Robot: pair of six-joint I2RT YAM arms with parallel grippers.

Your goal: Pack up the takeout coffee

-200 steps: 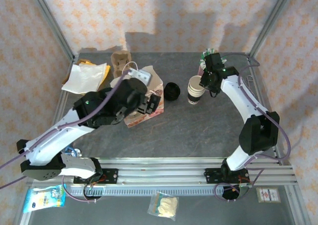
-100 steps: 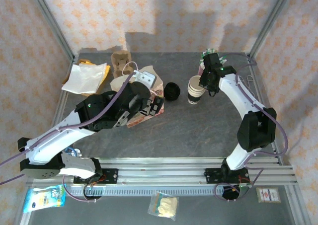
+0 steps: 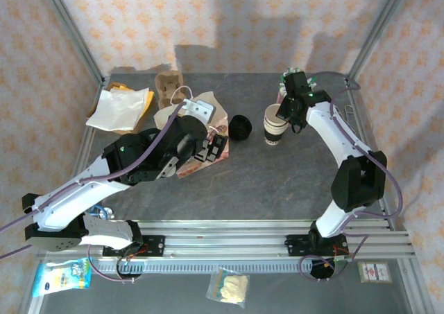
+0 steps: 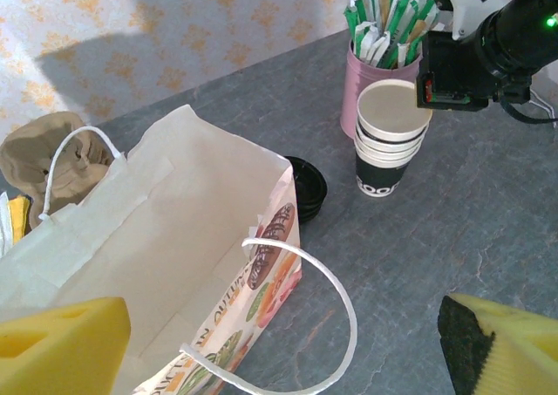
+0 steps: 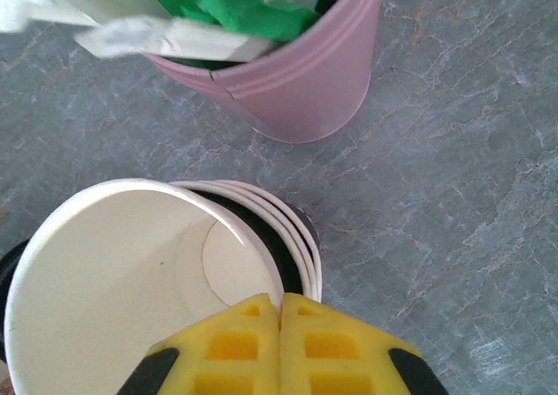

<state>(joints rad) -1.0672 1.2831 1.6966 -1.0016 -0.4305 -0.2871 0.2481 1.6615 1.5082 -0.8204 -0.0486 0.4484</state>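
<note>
Grey tabletop bare ahead of cup stack, pink straw cup just behind; right gripper pinches top cup at its rim; left gripper gapes over bag.

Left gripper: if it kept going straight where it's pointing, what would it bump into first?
Probably the paper bag: the open left gripper points at its rim and white handle. Depth is unclear, so it may touch the handle before the bag's wall.
</note>
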